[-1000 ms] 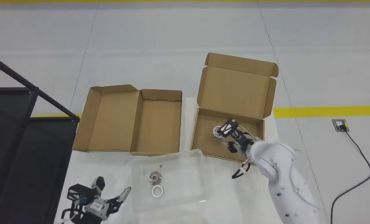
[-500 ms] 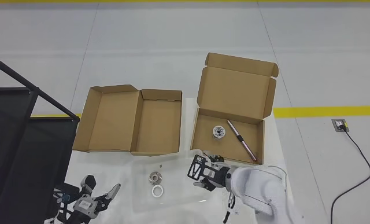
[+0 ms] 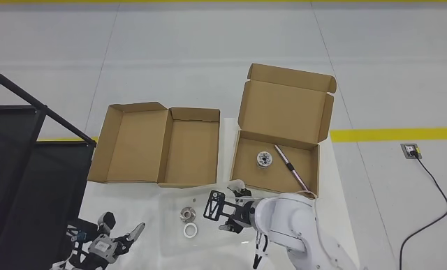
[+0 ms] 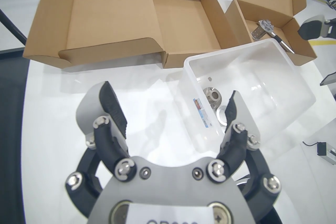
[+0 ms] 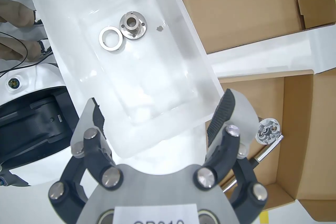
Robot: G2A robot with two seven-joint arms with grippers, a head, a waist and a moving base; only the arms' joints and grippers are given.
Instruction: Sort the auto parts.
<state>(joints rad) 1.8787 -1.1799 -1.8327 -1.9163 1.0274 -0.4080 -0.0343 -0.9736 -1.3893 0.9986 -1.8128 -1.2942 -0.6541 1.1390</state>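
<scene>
hub [image 5: 132, 25], ring [image 5: 111, 38]: flat in clear bin [image 5: 147, 72] | disc [image 5: 268, 130], rod [image 5: 267, 149]: right box [image 3: 272, 176]

ring [image 5: 110, 37] & hub [image 5: 133, 25] in bin [image 5: 147, 72]; left box [image 3: 157, 144], right box [image 3: 248, 169] w/ rod [image 3: 291, 168] behind.

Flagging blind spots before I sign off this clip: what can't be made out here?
- Dark speck in the clear bin: right wrist view, too small to identify.
- Ring: left wrist view, partly behind the left gripper jaws.
- Rod in the box: right wrist view, lower stretch behind the right gripper jaws.
- Round part: top view, too small to tell its type.
</scene>
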